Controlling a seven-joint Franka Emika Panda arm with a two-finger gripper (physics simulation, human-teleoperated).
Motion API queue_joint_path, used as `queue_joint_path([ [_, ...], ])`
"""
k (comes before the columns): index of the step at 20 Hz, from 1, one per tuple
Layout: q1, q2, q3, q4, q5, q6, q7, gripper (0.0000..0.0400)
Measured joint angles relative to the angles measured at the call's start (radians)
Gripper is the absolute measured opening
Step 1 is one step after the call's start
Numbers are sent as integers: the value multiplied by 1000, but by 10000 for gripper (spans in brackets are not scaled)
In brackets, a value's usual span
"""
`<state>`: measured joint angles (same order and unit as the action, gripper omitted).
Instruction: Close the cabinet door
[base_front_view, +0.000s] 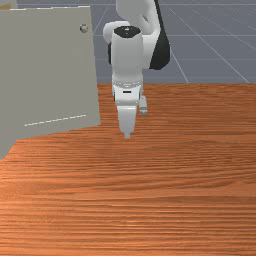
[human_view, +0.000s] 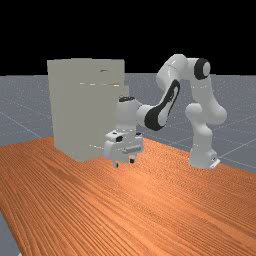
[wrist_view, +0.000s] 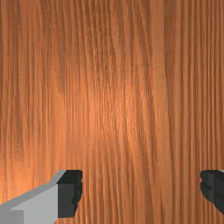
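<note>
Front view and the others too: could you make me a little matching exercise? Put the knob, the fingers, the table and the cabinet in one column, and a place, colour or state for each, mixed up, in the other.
Column one
1. Knob
2. Fingers
3. Table
4. Cabinet

Column two
A. Orange-brown, with wood grain
B. Pale and boxy, at the far view's left
C. Small and round, near the top edge of the door
D. Spread apart, with nothing between them

Right pairs: 1-C, 2-D, 3-A, 4-B
</note>
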<state>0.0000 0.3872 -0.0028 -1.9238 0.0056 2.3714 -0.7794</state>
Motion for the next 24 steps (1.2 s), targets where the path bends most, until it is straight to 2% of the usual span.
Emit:
queue_joint_path([
  [1, 4, -1, -10, -5, -17, -12, 8, 249],
  [2, 5, -2, -23, -15, -27, -18, 31, 308],
  [3, 3, -2, -32, -21, -32, -22, 44, 344],
  [5, 0, -2, -40, -27, -37, -26, 57, 380],
  [6, 12, -88, -81, -173, -44, 43, 201, 232],
  [7, 15, -148, -124, -272, -52, 85, 360, 142],
  [8, 32, -184, -156, -329, -61, 109, 534, 87],
  [10, 73, -214, -209, -380, -75, 127, 897, 32],
  [12, 111, -218, -255, -389, -83, 118, 1256, 12],
  [14, 123, -217, -281, -387, -89, 110, 1429, 4],
  [17, 132, -213, -292, -383, -92, 107, 1506, 1],
  [24, 137, -176, -293, -379, -77, 127, 1515, 0],
])
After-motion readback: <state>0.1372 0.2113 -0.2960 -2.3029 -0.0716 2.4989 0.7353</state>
